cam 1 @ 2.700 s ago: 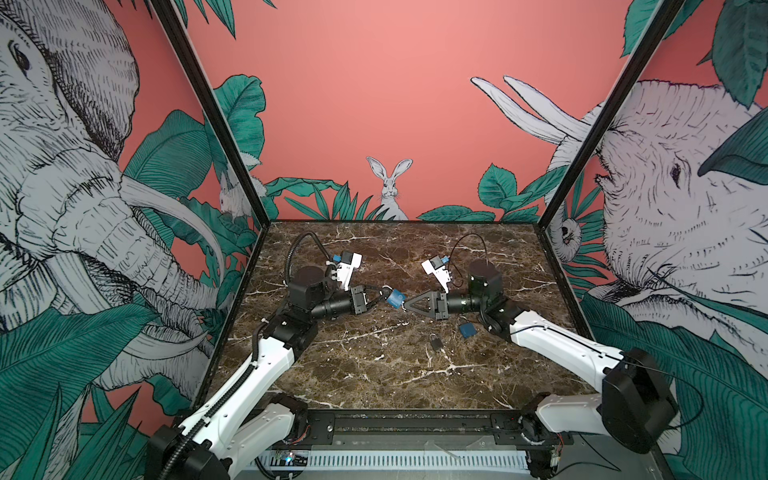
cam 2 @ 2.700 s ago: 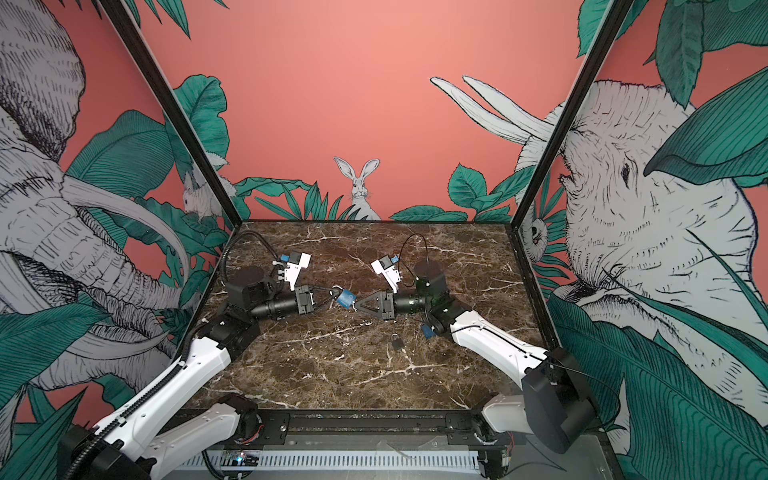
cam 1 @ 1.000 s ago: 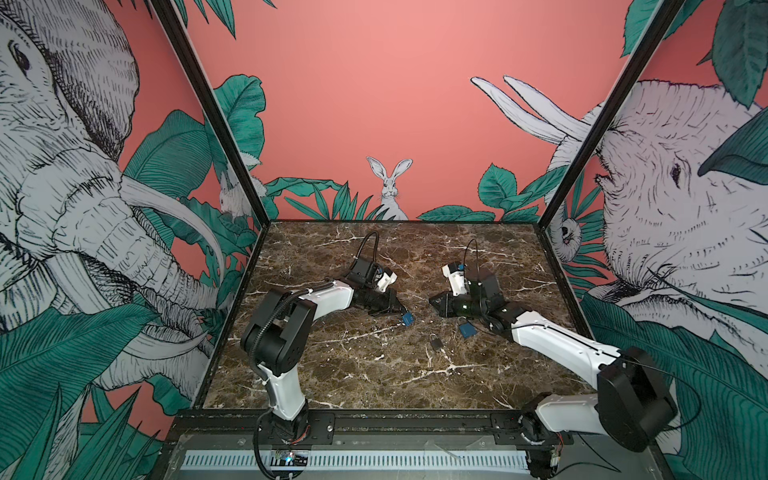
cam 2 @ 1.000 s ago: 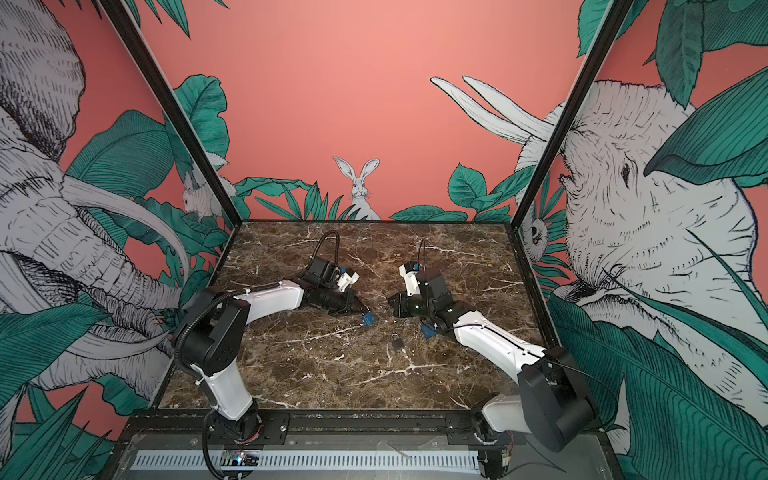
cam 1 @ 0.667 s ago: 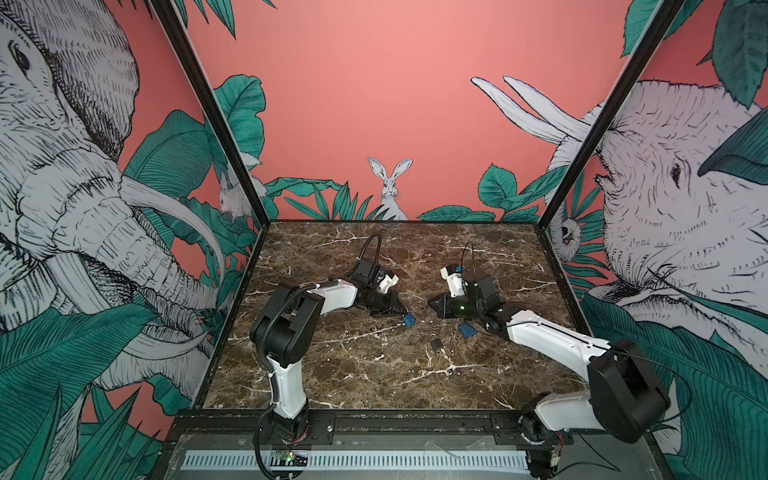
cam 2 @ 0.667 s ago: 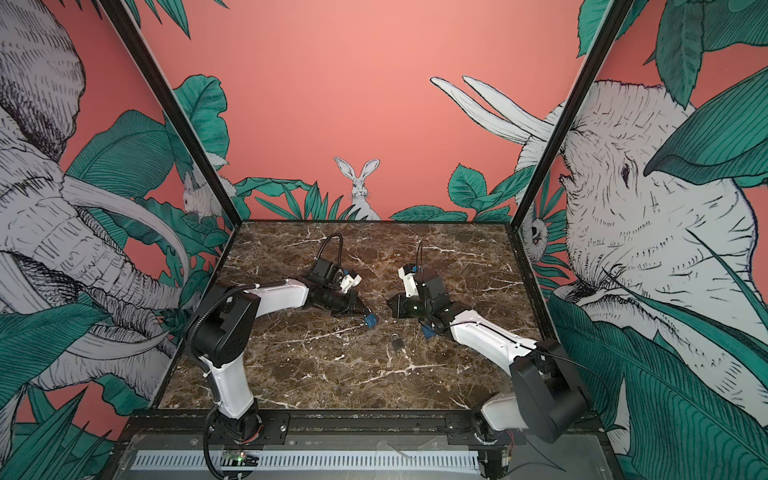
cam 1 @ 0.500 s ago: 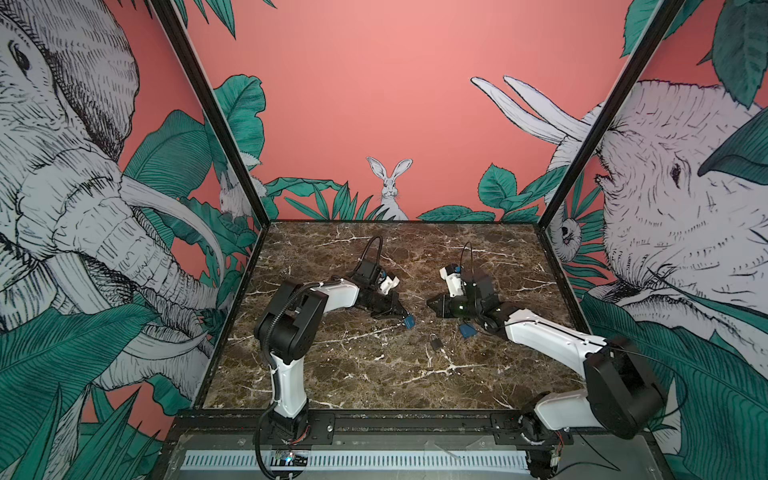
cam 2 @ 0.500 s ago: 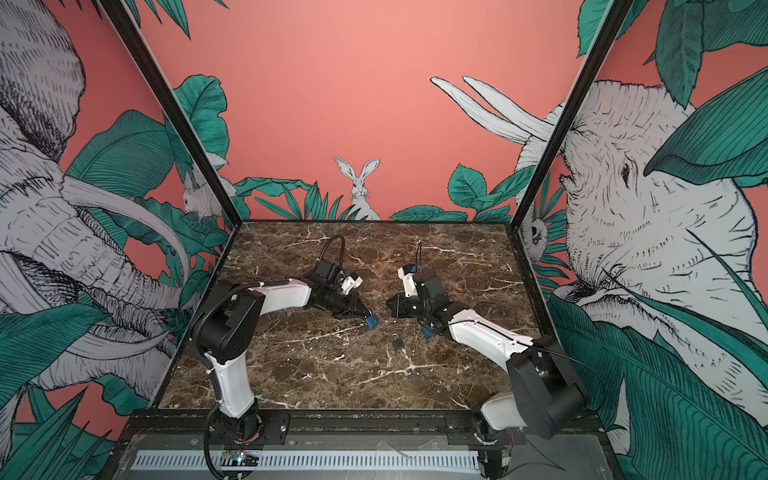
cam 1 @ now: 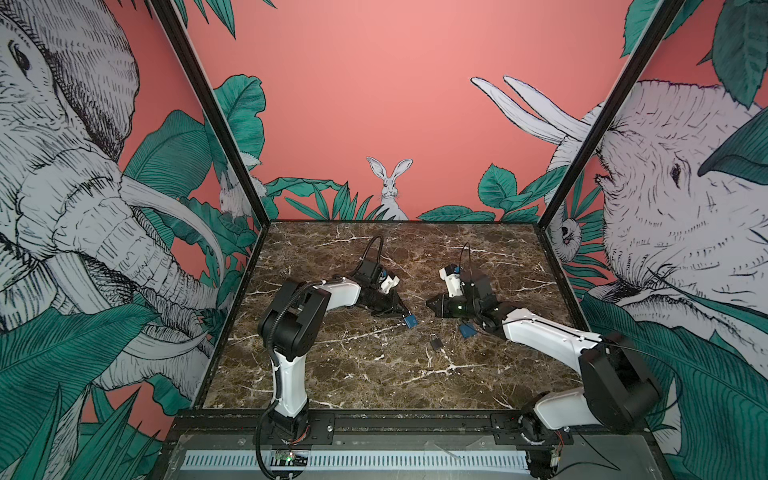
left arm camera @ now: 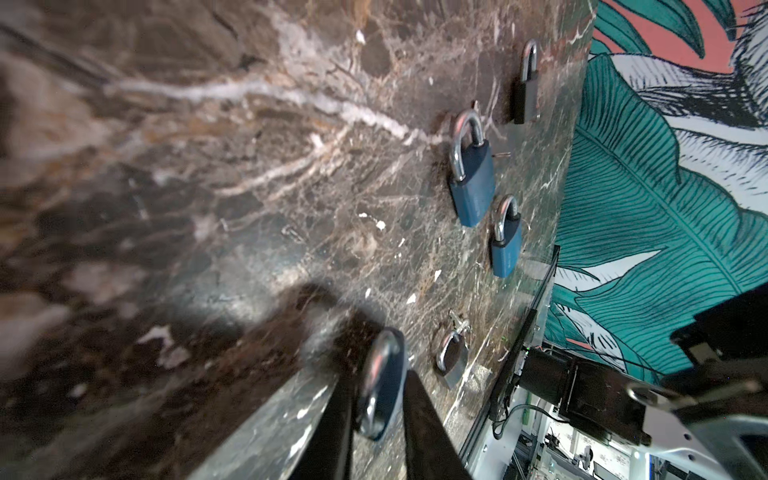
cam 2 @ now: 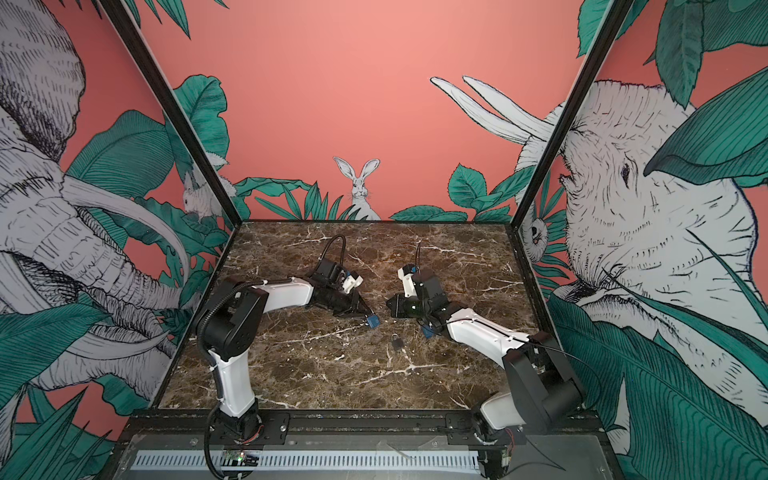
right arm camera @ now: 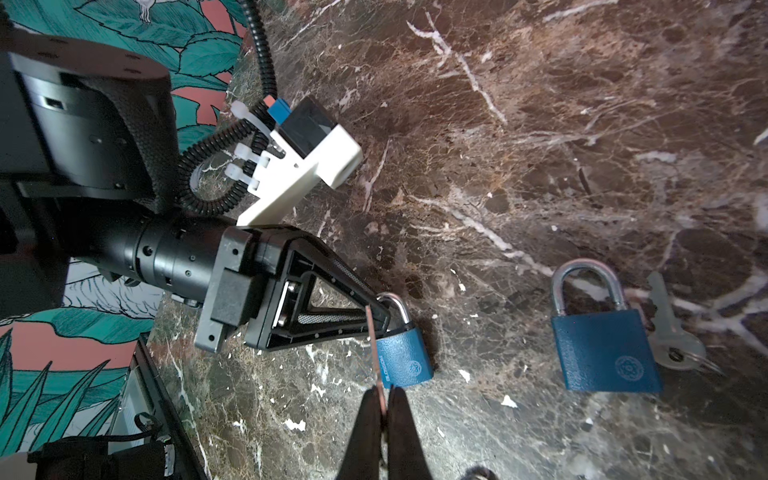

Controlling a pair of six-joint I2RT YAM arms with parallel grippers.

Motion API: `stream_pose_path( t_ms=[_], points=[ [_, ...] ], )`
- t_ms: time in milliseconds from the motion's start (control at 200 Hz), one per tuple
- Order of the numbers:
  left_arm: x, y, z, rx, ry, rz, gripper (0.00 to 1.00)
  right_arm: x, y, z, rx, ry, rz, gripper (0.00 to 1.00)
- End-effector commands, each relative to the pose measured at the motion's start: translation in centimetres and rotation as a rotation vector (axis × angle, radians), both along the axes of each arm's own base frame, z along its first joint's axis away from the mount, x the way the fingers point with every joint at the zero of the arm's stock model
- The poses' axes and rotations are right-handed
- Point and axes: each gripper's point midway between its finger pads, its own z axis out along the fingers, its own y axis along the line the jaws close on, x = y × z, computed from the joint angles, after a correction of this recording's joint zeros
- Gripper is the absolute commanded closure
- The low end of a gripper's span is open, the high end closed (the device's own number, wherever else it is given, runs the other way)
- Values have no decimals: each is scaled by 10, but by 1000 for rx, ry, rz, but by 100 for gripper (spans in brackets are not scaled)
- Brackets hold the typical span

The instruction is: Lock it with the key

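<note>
Padlock (right arm camera: pixel 401 353) sits between the left gripper's (right arm camera: pixel 386 320) narrowly parted fingers (left arm camera: pixel 422 419), grip uncertain, now lowered from mid-air onto the table (cam 1: pixel 374 374), while the right gripper (right arm camera: pixel 384 415), drawn back and clamped on the key (right arm camera: pixel 375 353), suggests locking done, release beginning.

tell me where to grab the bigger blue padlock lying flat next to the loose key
Take the bigger blue padlock by its shackle, coming straight down at that end. It lies flat on the table, and the loose key sits close along one side of its body, so a pinch across the body would likely catch the key. The arch has bare table inside and beyond it.
</note>
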Motion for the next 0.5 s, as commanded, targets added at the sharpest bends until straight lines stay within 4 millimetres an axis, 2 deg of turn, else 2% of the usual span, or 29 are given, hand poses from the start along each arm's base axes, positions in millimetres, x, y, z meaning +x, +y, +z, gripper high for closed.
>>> stream_pose_path(
  t_ms=[0, 215, 495],
  points=[
    [8, -1, 8, 7, -30, 16, 74, 3, -1, -7, -6, 7, -22, 100],
    [12, 9, 15, 28, -49, 57, 72, 5, 2, -21, -67, 40, -40, 100],
    [19, 39, 24, 30, -57, 153, 72, 11, 16, -40, -79, 77, -48, 100]
  ],
)
